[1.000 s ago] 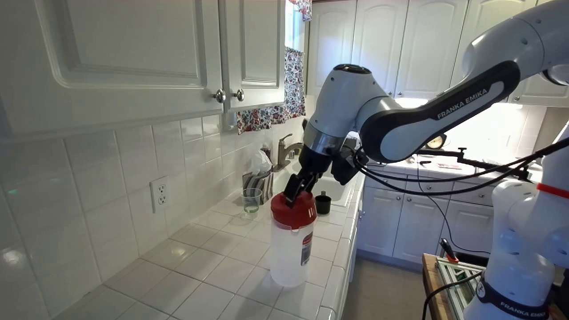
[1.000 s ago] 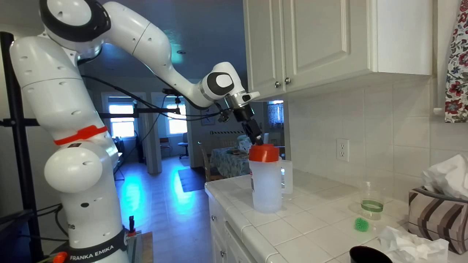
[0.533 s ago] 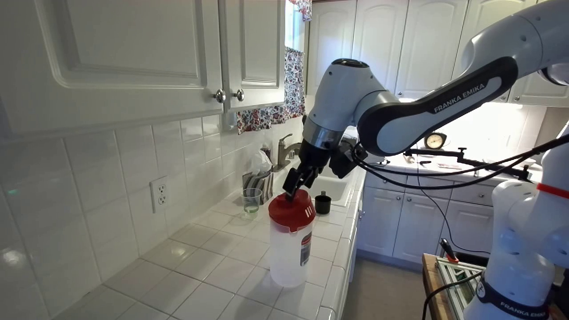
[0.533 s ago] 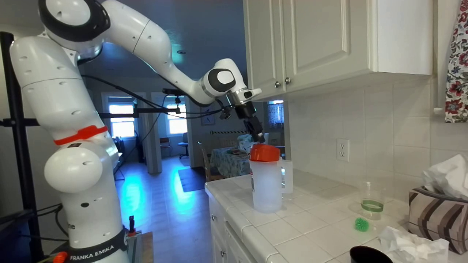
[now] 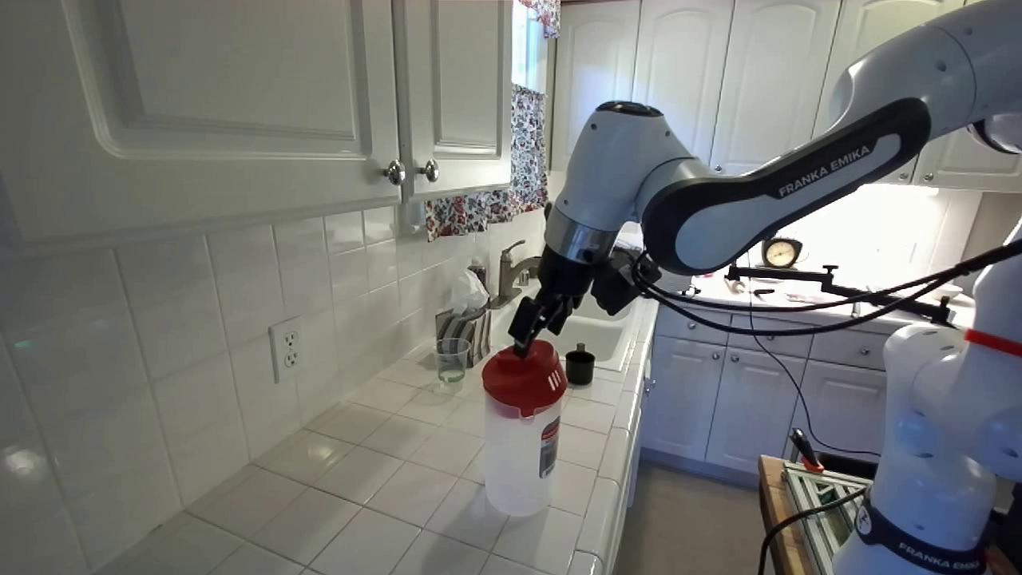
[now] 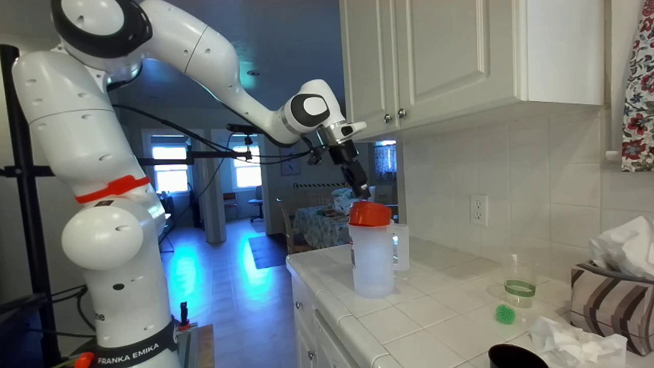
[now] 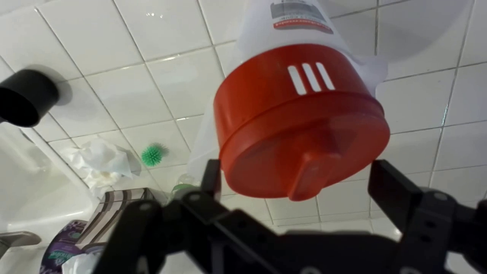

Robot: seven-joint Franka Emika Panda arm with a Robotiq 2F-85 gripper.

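In the wrist view the pincer (image 7: 298,177) gapes wide, holding nothing; at its twelve o'clock the red lid (image 7: 300,118) sits tilted on the jug (image 7: 283,37). Best touch it lightly, square to its tilt.

The white-tiled countertop (image 6: 429,340), as I view it remotely, supports an upright translucent pitcher (image 6: 373,263), a clear cup (image 6: 519,286) beside a green spiky ball (image 6: 505,314), crumpled tissue (image 6: 577,345) near a striped tissue box (image 6: 613,305), and a black cup (image 5: 580,367).
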